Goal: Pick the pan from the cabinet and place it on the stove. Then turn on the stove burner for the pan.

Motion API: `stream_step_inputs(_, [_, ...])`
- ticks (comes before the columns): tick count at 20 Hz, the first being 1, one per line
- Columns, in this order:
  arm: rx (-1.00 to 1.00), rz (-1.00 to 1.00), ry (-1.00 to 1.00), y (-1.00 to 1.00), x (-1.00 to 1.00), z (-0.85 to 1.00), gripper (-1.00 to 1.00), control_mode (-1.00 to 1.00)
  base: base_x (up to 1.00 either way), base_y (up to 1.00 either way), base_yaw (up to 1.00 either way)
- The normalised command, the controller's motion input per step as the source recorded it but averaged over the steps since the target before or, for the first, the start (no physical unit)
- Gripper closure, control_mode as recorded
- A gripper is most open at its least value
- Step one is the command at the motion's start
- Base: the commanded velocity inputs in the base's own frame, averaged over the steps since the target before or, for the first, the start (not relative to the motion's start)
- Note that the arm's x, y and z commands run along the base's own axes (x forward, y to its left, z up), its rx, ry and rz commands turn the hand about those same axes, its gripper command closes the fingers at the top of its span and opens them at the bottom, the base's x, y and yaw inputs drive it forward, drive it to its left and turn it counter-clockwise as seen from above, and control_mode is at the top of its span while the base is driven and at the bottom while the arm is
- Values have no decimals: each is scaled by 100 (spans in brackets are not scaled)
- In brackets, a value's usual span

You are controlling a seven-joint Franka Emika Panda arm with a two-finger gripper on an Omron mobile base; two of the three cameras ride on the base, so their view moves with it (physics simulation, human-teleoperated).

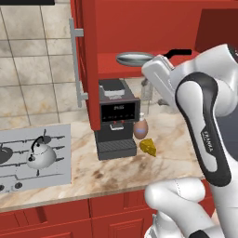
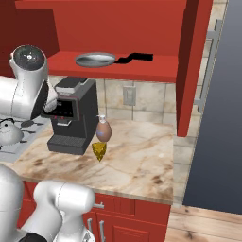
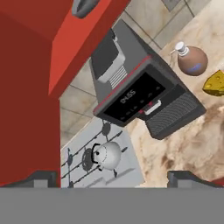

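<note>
Claw (image 3: 113,178) open, empty; arm (image 1: 208,139) marked FRANKA.

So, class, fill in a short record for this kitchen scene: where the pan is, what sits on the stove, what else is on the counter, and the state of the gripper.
pan: on the shelf of the open cabinet, handle pointing right in the right base view
stove: kettle on it, no pan
counter: coffee machine, soap bottle, cheese wedge
gripper: open, holding nothing, above the counter
</note>
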Motion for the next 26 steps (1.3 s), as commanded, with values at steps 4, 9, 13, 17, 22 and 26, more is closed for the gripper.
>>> stream_step_inputs(4, [-16, -24, -2, -56, 46, 0, -100, -100, 0, 0, 0])
stream_step_inputs(9, [-14, -23, 0, -47, 54, 0, -100, -100, 0, 0, 0])
stream_step_inputs(13, [-13, -23, -1, -42, 58, 0, -100, -100, 0, 0, 0])
stream_step_inputs(17, [-12, -22, 0, -49, 62, 1, -100, -100, 0, 0, 0])
stream_step_inputs(22, [-11, -20, 0, -55, 59, 2, -100, -100, 0, 0, 0])
stream_step_inputs(26, [-7, -19, 0, -52, 58, 13, -100, -100, 0, 0, 0])
